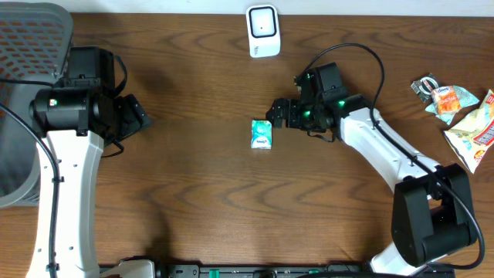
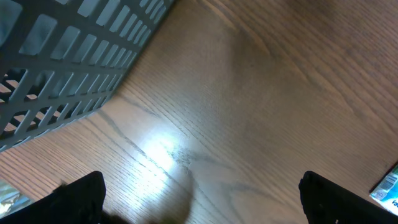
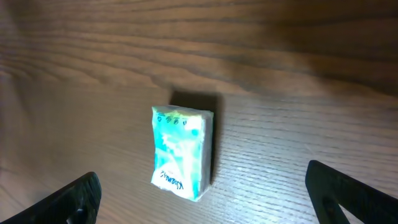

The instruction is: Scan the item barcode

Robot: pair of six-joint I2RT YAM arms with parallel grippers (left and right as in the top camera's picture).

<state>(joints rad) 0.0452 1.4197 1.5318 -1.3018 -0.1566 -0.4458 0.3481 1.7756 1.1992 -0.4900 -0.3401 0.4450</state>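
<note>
overhead only: barcode scanner [image 1: 263, 31], snack bags [image 1: 461, 116]
right wrist: right pincer [image 3: 202, 179] open, teal packet [image 3: 180, 152] just ahead
left wrist: left pincer [image 2: 202, 182] open, basket [image 2: 62, 68] near

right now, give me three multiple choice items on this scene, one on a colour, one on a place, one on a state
1. The scanner is: A white, B red, C black.
2. The packet lies: A on the scanner, B on the table beside the right tool, C lifted in the air.
3. The right tool is: A shut on the packet, B shut on nothing, C open and empty.

Answers:
1 A, its shell shows white in the overhead view.
2 B, it lies flat on the wood next to that tool.
3 C, the right wrist view shows the jaws wide apart, clear of the packet.
</note>
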